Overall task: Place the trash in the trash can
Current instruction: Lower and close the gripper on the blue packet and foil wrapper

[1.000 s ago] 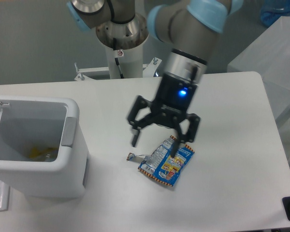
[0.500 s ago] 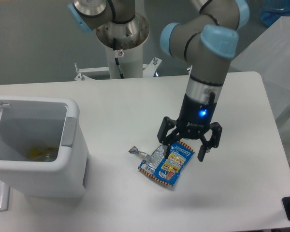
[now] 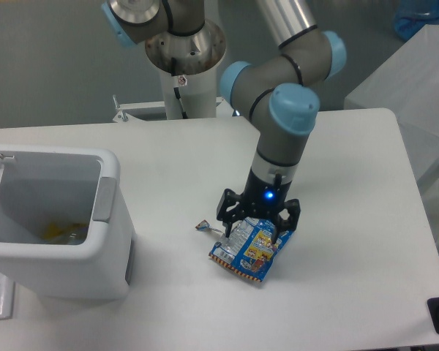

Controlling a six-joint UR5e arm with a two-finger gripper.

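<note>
Blue snack packet (image 3: 250, 250) (orange-striped edges); white bin (image 3: 58, 241), grey side panel.

Blue snack packet (image 3: 250, 251) with orange-striped edges lies flat on the white surface, near centre, tilted diagonally. Small crumpled foil wrapper (image 3: 203, 226) lies just left of the packet's far corner. White boxy trash can (image 3: 106, 219) stands at the left edge, lid open, grey side panel visible, yellowish contents inside.

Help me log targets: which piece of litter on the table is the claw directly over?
The blue snack packet: the open claw straddles its upper end. The small foil wrapper lies apart, off to the packet's left.
</note>
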